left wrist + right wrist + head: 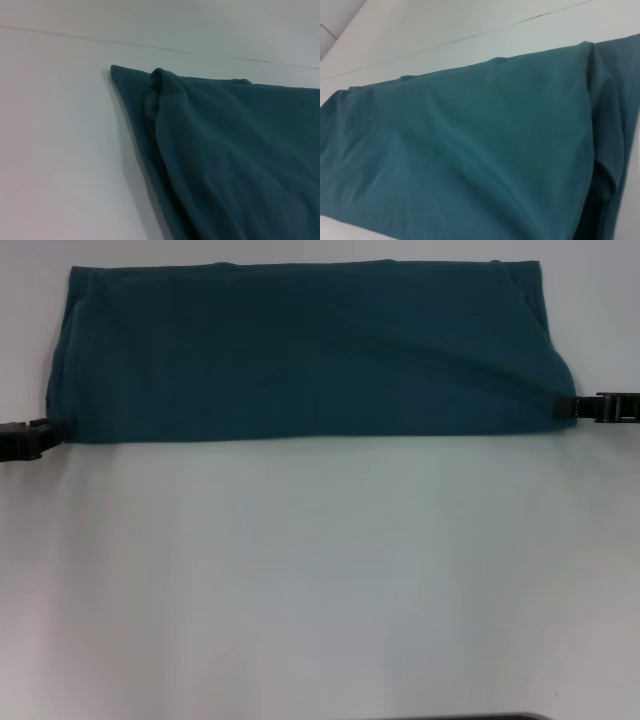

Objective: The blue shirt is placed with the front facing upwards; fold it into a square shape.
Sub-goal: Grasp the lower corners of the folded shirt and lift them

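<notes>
The blue shirt [300, 350] lies as a wide, plain teal band across the far part of the white table, its long near edge straight. No lettering shows. My left gripper [42, 433] sits at the band's near left corner, touching the cloth edge. At the near right corner my right gripper [566, 408] meets the cloth, which bulges slightly outward there. The left wrist view shows a bunched fold of the shirt [165, 100] running towards the camera. In the right wrist view the shirt [470, 150] fills most of the picture, gathered at one side.
The white table [320, 580] stretches bare from the shirt's near edge to the front. A thin seam line [150, 47] crosses the surface beyond the shirt. A dark strip [460, 717] shows at the front edge.
</notes>
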`<action>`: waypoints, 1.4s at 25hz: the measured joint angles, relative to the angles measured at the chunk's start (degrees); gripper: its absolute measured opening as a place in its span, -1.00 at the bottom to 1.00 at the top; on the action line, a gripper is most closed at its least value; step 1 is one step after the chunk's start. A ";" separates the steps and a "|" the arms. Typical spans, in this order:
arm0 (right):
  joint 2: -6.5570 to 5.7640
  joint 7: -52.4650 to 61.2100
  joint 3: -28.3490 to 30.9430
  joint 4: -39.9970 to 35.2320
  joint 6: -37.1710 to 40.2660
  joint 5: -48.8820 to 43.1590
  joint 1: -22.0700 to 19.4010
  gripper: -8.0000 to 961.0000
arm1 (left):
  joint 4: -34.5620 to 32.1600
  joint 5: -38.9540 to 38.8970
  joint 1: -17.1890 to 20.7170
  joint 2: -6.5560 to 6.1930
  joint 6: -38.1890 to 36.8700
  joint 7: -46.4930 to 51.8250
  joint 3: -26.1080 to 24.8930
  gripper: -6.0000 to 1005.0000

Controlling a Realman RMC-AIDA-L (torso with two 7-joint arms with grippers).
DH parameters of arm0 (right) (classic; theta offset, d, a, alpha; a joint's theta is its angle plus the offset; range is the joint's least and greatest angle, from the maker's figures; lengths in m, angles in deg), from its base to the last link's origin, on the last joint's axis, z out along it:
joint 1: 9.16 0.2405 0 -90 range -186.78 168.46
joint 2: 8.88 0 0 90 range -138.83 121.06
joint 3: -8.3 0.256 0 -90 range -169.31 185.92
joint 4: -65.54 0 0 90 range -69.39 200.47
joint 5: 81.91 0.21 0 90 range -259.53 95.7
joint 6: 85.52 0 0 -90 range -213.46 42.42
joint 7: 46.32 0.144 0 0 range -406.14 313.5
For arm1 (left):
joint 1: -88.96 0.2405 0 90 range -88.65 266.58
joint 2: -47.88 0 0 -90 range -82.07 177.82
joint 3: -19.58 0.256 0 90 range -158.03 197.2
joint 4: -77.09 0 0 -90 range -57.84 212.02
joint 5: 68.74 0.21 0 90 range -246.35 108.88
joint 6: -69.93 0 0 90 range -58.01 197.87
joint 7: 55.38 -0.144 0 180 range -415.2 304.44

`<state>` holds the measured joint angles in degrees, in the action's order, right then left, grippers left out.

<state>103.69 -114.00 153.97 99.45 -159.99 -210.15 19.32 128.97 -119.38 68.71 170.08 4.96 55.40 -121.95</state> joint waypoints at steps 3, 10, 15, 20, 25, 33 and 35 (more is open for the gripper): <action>0.00 0.00 0.05 0.07 -0.06 0.00 0.00 -0.96 | 0.05 0.27 -0.17 0.03 -0.02 0.01 0.13 -0.43; 0.00 0.00 0.05 0.11 -0.12 0.00 0.00 -0.96 | -0.18 0.52 -0.61 0.14 0.17 0.04 0.12 -0.86; -0.11 -0.08 0.41 0.25 -0.38 0.02 -0.55 -0.96 | 1.39 0.51 -0.39 0.17 -0.83 0.53 -0.26 -0.93; -0.25 -1.65 2.31 0.29 -1.77 0.19 -1.55 -0.96 | 1.88 0.30 -0.18 -0.34 -2.33 1.02 -0.60 -0.93; -0.33 -3.16 3.06 0.29 -3.09 0.20 -2.44 -0.96 | 1.91 0.46 0.01 -0.66 -3.45 1.01 -0.56 -0.93; -0.31 -4.92 3.09 0.28 -5.48 0.09 -3.75 -0.95 | 2.02 0.47 1.39 -1.38 -6.41 0.58 -0.49 -0.93; -0.30 -5.40 3.27 0.30 -6.25 0.12 -4.26 -0.95 | 2.34 0.47 1.97 -1.58 -7.81 0.36 -0.49 -0.93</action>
<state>103.39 -119.40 157.25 99.75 -166.24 -210.02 15.06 131.30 -118.92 70.68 168.51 -2.85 55.76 -122.45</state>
